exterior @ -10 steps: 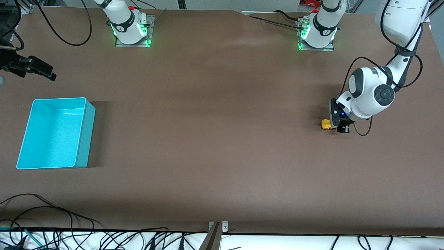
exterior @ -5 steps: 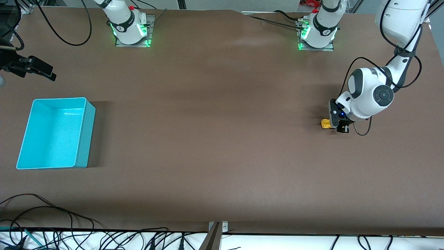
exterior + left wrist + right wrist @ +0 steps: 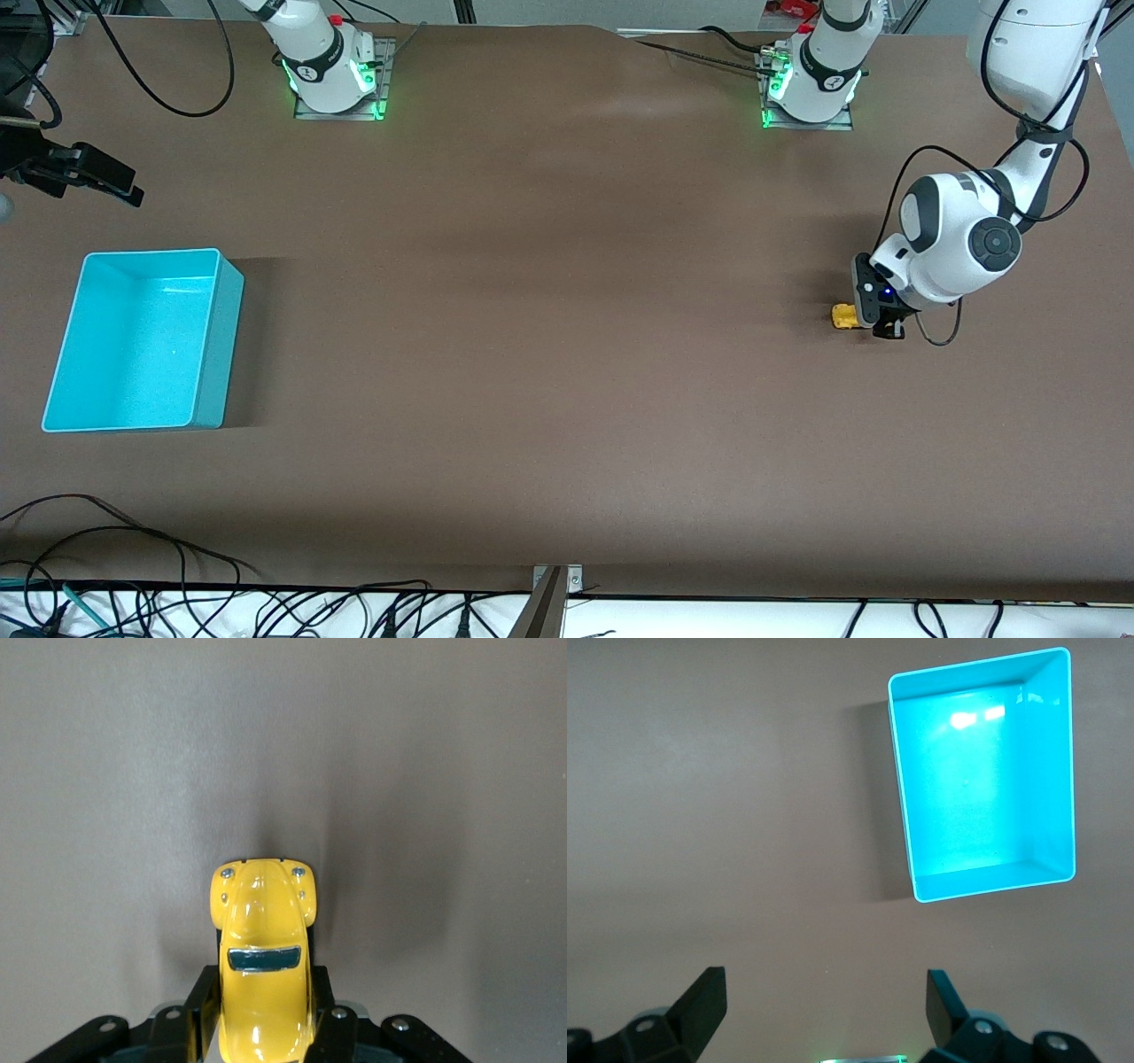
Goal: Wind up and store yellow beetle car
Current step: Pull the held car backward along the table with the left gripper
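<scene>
Left pincer (image 3: 873,321) is clamped on the yellow beetle car (image 3: 843,316), fingers (image 3: 202,1010) pressing both flanks of its rear half while the wheels seem to rest on the desk (image 3: 567,354). From the turquoise bin (image 3: 142,338) the car lies at about three o'clock, well apart, toward the left arm's end. Winding looks to be the step in hand (a pull-back drag, probably); next comes a release. Right pincer (image 3: 824,1010) waits, spread wide, above the desk near the bin.

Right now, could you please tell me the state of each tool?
Left tool: shut on the car, low at the table near the left arm's end.
Right tool: open, holding nothing, above the table near the bin.
</scene>
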